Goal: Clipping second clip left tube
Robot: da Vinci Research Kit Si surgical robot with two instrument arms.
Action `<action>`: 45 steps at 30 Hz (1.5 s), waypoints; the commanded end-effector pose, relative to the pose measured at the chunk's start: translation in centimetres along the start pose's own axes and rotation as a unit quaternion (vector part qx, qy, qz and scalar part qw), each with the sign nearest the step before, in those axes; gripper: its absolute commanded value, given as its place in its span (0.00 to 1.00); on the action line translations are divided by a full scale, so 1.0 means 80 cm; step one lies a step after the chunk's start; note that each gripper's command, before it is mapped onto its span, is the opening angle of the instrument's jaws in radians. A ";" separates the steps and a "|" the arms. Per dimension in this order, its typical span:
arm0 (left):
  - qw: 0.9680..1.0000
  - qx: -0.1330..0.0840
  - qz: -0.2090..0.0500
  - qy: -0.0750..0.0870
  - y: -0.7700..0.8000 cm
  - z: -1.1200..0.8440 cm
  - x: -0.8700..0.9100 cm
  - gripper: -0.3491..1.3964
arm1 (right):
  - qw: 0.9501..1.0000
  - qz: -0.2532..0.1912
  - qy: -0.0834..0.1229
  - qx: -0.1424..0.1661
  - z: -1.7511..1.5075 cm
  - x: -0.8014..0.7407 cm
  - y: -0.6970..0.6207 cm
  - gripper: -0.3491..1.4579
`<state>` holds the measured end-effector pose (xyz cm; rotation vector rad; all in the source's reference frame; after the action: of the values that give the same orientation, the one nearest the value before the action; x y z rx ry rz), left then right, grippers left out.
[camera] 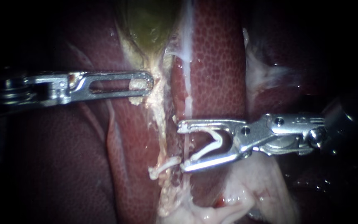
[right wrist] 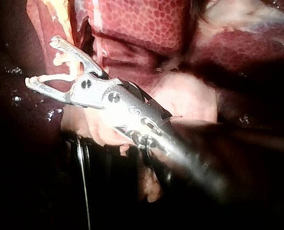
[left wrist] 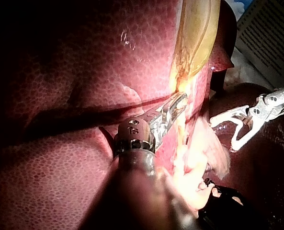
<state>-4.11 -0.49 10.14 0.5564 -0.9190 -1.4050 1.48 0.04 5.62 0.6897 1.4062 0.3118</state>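
Note:
The green-yellow gallbladder [camera: 150, 25] narrows into a pale, ragged tube [camera: 161, 124] running down the liver. My left instrument [camera: 142, 81] has its slotted jaws shut on the pale tissue at the gallbladder's neck, as the left wrist view also shows [left wrist: 180, 100]. One white clip [camera: 162, 167] sits across the tube lower down. My right instrument [camera: 182, 147] holds a white V-shaped clip [camera: 212, 145] between wide-apart jaws. Its tips stand just right of the tube, above the placed clip. The right wrist view shows this instrument [right wrist: 40, 61] and its loaded clip [right wrist: 60, 72].
Dark red liver [camera: 216, 62] lies on both sides of the tube. A thin whitish strand [camera: 186, 95] runs down beside the tube. Pale fatty tissue [camera: 245, 195] bulges under the right instrument. In the left wrist view my right instrument [left wrist: 222, 134] shows beyond the tube.

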 end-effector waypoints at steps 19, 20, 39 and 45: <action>1.000 0.000 0.000 0.000 -0.0001 -0.0003 -0.0001 0.00 | 1.000 0.000 0.000 0.000 0.0000 0.0000 0.0000 0.52; 1.000 0.000 0.000 0.001 -0.0002 -0.0004 -0.0001 0.00 | 1.000 0.000 0.000 0.000 0.0000 0.0000 0.0000 0.52; 1.000 -0.001 -0.006 -0.003 -0.0011 -0.0044 -0.0023 0.00 | 1.000 0.000 0.000 0.000 0.0002 0.0001 0.0000 0.52; 1.000 -0.002 -0.009 -0.012 -0.0010 -0.0064 -0.0038 0.00 | 1.000 0.000 0.000 0.000 0.0002 0.0001 0.0000 0.52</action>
<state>-3.68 -0.26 9.70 0.5434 -0.9347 -1.4378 1.50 0.04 5.62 0.6889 1.4068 0.3129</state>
